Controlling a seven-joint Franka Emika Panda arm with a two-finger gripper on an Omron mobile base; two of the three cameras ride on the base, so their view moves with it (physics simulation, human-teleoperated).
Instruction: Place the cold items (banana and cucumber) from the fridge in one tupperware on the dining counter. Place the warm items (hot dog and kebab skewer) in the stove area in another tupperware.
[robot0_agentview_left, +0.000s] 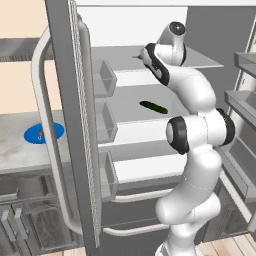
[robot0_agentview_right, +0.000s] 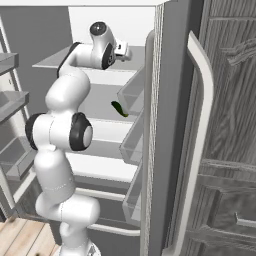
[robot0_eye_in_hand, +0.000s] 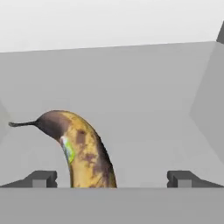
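In the hand view, a brown-spotted yellow banana (robot0_eye_in_hand: 83, 153) with a green sticker lies on a grey fridge shelf, its dark stem pointing left. My gripper (robot0_eye_in_hand: 113, 178) is open, and the banana's lower end sits between the two wide-apart fingertips, nearer the left one (robot0_eye_in_hand: 41, 177). From the base views the hand (robot0_agentview_left: 145, 56) reaches into the upper shelf of the open fridge (robot0_agentview_right: 122, 50). A dark green cucumber (robot0_agentview_left: 153, 107) lies on the shelf below (robot0_agentview_right: 119, 108), apart from the arm.
The open left fridge door (robot0_agentview_left: 75, 125) with its bins and long handle stands close beside the arm. The right door (robot0_agentview_right: 170, 125) is also open. A blue plate (robot0_agentview_left: 50, 132) holding something small and orange rests on the counter at the left.
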